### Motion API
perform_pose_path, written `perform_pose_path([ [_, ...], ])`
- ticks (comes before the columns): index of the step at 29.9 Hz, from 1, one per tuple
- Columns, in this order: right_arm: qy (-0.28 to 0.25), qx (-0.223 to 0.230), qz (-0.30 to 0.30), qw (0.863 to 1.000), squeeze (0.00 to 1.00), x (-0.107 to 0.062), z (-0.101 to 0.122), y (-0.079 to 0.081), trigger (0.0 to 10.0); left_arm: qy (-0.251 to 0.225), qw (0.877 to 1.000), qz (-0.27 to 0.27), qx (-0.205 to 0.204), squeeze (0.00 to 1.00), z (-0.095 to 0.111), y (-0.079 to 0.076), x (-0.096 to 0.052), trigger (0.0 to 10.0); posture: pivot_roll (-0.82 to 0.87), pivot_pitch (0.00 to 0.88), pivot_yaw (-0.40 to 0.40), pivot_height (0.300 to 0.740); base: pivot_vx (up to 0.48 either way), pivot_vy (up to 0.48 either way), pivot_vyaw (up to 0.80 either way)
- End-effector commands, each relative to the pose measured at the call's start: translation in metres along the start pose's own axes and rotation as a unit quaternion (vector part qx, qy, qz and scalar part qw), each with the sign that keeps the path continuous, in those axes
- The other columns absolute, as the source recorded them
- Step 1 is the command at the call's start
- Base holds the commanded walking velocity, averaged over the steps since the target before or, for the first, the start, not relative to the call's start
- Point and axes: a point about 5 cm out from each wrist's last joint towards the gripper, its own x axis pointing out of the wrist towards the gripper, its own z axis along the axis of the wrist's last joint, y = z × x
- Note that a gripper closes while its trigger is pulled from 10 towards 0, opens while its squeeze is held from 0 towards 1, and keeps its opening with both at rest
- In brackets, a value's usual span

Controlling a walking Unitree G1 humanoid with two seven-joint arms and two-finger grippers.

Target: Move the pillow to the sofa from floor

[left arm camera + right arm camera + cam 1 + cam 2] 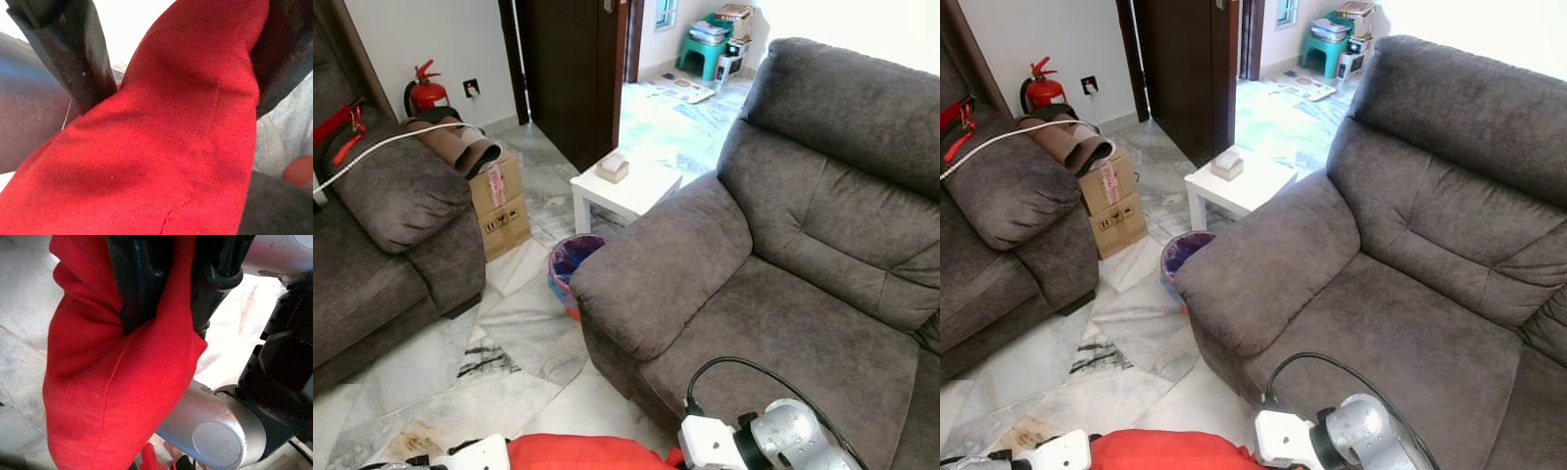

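A red pillow (582,453) hangs between my two arms at the bottom edge of the eye views, lifted off the floor. In the left wrist view my left gripper (183,68) pinches a fold of the red pillow (161,147) between its black fingers (73,49). My right gripper (166,298) is likewise shut on the red fabric (112,382), seen in the right wrist view. The grey sofa (783,294) stands directly ahead and to the right, its seat cushion (803,343) bare and its wide armrest (661,259) nearest me.
A second grey sofa (382,225) stands at the left. Between the sofas lie marble floor (509,343), a small bin (570,262), a white side table (625,188) and a cardboard box (501,201). A fire extinguisher (426,90) stands by the wall.
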Motion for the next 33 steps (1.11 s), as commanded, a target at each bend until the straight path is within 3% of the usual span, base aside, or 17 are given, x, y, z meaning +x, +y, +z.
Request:
perform_pose_path([
  [1, -0.036, -0.04, 0.001, 0.999, 0.0, -0.001, 0.019, -0.003, 10.0, -0.003, 1.0, -0.002, 0.003, 0.0, -0.001, -0.002, 0.001, 0.0, 0.15, 0.116, -0.054, 0.74, 0.0, 0.0, 0.0],
  [20, -0.02, -0.03, -0.002, 0.999, 0.0, 0.002, 0.013, -0.004, 10.0, -0.017, 1.0, -0.003, 0.021, 0.0, 0.005, -0.003, 0.003, 0.0, 0.16, 0.115, -0.048, 0.74, 0.0, 0.0, 0.0],
  [33, -0.025, -0.016, -0.023, 0.999, 0.0, 0.006, 0.008, -0.006, 10.0, -0.055, 0.997, 0.057, -0.01, 0.0, 0.02, 0.011, 0.004, 0.0, 0.16, 0.118, -0.041, 0.74, 0.0, 0.0, 0.0],
])
